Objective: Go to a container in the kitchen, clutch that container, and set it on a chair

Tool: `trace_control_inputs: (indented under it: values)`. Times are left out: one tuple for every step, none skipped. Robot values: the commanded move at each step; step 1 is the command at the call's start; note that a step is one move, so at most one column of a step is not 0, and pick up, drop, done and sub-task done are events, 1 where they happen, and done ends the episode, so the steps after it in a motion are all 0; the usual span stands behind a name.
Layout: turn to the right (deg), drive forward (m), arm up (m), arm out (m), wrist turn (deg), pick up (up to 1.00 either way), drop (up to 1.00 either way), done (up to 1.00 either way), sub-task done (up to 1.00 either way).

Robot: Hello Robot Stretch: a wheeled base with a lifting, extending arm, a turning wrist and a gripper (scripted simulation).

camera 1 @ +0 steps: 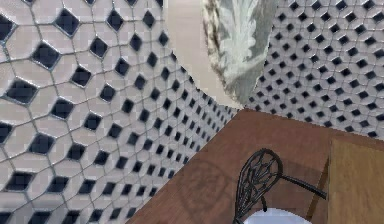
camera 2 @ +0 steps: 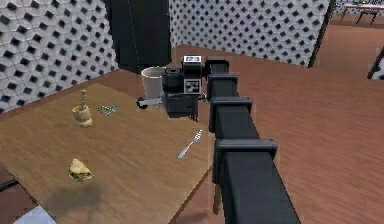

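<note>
Judging by the layout, the step in hand is the carry to the chair. The arm (camera 2: 235, 140) runs out over the table (camera 2: 120, 150), and the pincer (camera 2: 152, 100) sits in the upper middle of the arm side view, right by the container (camera 2: 152, 78). That container is a pale cylinder near the table's far edge — upright, long axis vertical, mouth pointing up. The pincer has hold of it: the cylinder is up at the fingertips, not standing on the table.

To do this well, the fingers should keep their hold, so the cylinder does not tip. Better a slow, square approach to the chair, then a straight lowering that keeps the mouth up. The utensil (camera 2: 190, 143) beside the arm and the small vase (camera 2: 83, 110) at left look well clear. The dark wire chair (camera 1: 262, 180), low in the forward view, is the likely drop spot.
</note>
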Motion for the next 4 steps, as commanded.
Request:
trace_control_inputs:
  values:
    - [0.0, 0.0, 0.0, 0.0, -45.0, 0.0, 0.0, 0.0, 0.0]
    - [0.0, 0.0, 0.0, 0.0, -45.0, 0.0, 0.0, 0.0, 0.0]
    - [0.0, 0.0, 0.0, 0.0, -18.0, 0.0, 0.0, 0.0, 0.0]
    - [0.0, 0.0, 0.0, -0.24, 0.0, 0.0, 0.0, 0.0, 0.0]
